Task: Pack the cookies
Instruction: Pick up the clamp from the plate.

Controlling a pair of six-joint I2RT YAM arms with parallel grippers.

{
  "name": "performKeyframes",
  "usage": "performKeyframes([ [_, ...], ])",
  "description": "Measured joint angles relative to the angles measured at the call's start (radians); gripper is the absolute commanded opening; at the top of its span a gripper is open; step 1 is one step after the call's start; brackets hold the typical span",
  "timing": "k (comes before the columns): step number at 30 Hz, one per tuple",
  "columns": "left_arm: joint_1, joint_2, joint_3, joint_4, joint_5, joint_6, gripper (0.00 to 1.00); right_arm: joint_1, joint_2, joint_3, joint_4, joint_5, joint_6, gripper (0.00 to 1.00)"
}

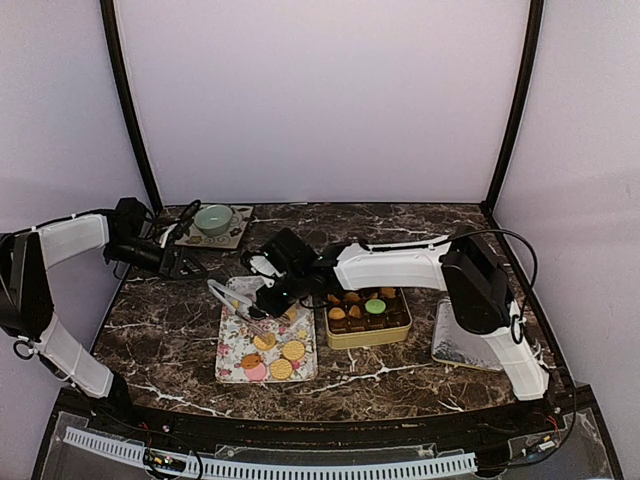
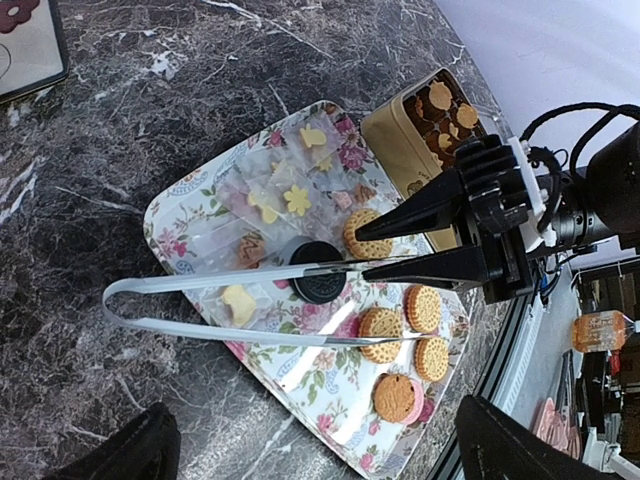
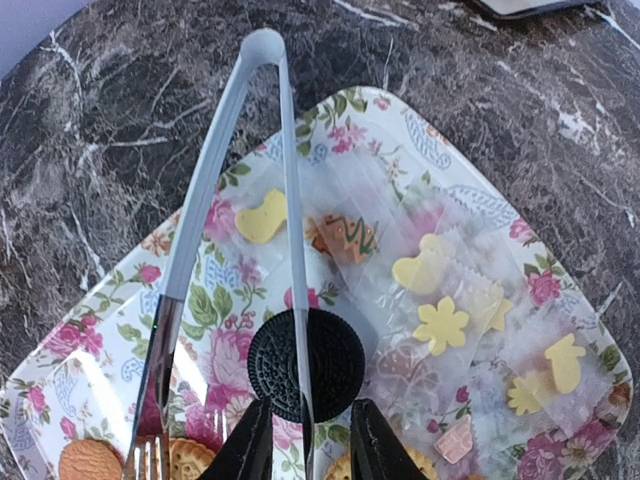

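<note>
The cookies lie on the flower-patterned tray (image 1: 228, 362): golden ones (image 1: 293, 350), a pink-filled one (image 2: 392, 397) and a dark brown one (image 3: 270, 365). More cookies sit in paper cups in the gold tin (image 1: 365, 340), one of them green (image 1: 375, 306). My right gripper (image 3: 305, 440) hovers over the tray. Its fingers stand apart, with one arm of the silver tongs (image 3: 210, 160) between them, over the dark cookie. The other tong arm runs outside the left finger and ends at a golden cookie (image 2: 380, 333). My left gripper (image 1: 185, 265) is open and empty, left of the tray.
Small shaped sweets in clear wrappers (image 3: 440, 325) cover the tray's far half. A green bowl (image 1: 213, 218) on a small mat stands at the back left. A foil-like sheet (image 1: 465, 345) lies at the right, by the right arm's base.
</note>
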Motion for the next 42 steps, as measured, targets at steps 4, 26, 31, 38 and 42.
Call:
performKeyframes([
  [4,0.014,0.000,-0.005,-0.001,-0.014,0.010,0.99,0.000,0.023,0.023,-0.055,-0.002,-0.019,0.25],
  [26,0.020,0.000,-0.014,-0.009,-0.011,0.027,0.99,-0.002,0.066,0.102,-0.160,-0.003,-0.089,0.06],
  [31,0.020,-0.001,-0.014,-0.014,0.000,0.028,0.99,-0.002,0.066,0.107,-0.166,0.012,-0.089,0.00],
  [38,0.022,-0.019,-0.013,-0.035,0.014,0.031,0.99,-0.002,0.001,-0.016,-0.063,0.057,-0.074,0.00],
  [42,0.022,-0.037,0.002,-0.052,0.042,0.031,0.99,-0.005,-0.113,-0.151,0.047,0.078,-0.042,0.00],
])
